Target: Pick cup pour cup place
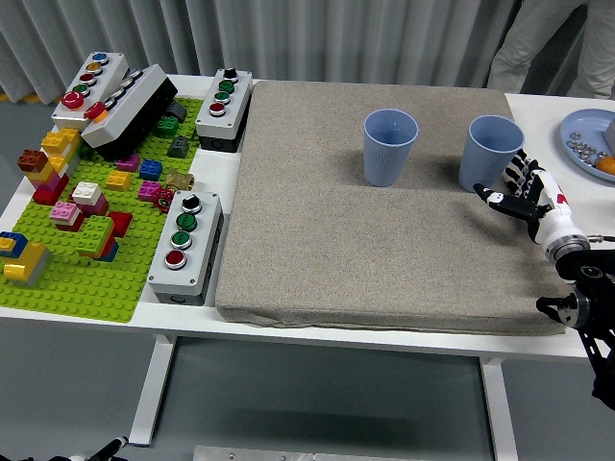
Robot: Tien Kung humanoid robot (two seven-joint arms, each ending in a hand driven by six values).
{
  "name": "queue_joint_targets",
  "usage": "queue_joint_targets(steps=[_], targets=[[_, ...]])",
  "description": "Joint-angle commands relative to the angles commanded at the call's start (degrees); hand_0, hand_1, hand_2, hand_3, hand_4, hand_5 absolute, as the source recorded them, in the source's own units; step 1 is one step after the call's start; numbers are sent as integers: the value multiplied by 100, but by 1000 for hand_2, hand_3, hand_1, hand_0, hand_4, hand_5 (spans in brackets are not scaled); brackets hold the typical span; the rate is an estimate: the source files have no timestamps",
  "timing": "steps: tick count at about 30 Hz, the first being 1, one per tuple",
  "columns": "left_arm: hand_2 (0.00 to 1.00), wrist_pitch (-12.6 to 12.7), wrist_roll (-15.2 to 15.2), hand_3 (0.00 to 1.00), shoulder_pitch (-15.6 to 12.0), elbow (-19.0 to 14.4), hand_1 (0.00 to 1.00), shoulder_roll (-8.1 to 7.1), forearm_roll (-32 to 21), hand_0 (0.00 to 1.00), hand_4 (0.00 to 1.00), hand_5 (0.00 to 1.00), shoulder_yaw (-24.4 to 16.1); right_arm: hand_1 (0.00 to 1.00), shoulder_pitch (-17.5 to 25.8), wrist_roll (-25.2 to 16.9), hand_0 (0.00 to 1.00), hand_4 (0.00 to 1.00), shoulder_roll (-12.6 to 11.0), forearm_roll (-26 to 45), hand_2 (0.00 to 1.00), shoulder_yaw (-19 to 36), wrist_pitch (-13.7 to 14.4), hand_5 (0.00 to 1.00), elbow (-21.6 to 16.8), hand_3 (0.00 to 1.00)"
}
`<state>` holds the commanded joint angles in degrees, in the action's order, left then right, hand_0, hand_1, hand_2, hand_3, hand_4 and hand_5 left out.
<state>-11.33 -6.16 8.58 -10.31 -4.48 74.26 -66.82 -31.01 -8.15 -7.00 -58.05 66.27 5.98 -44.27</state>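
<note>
While two blue cups stand upright on the grey mat, the left cup at upper centre and the right cup at upper right, the right hand hovers beside the latter, fingers spread, grasping nothing. This looks like the reach; next, they must close around it.

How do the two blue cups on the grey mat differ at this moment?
The left cup stands near the mat's middle with nothing close to it; the right cup stands near the mat's right edge with the right hand beside it, fingers spread and not yet gripping. Both are upright, ribbed, the same blue and look alike in size.
</note>
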Motion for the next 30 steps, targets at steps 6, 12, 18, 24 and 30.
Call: queue_joint_targets(steps=[6, 12, 18, 24, 30], targets=[[902, 2, 3, 803, -6, 0, 834, -4, -6, 836, 604, 998, 26, 963, -82, 18, 998, 834, 46, -16, 998, -9, -8, 202, 60, 998], [903, 5, 7, 802, 8, 0, 834, -3, -11, 836, 604, 998, 35, 961, -143, 13, 998, 830, 65, -11, 998, 12, -23, 200, 110, 998], [904, 9, 13, 802, 42, 0, 834, -3, -12, 836, 604, 998, 44, 961, -239, 6, 998, 827, 62, 1, 998, 32, -44, 199, 184, 998], [904, 10, 16, 802, 69, 0, 834, -4, -18, 836, 604, 998, 59, 960, -313, 18, 998, 825, 77, -14, 998, 42, -47, 198, 204, 998], [905, 12, 17, 802, 94, 0, 834, -3, 4, 836, 604, 998, 45, 959, -373, 12, 998, 823, 112, -9, 998, 73, -57, 197, 250, 998]])
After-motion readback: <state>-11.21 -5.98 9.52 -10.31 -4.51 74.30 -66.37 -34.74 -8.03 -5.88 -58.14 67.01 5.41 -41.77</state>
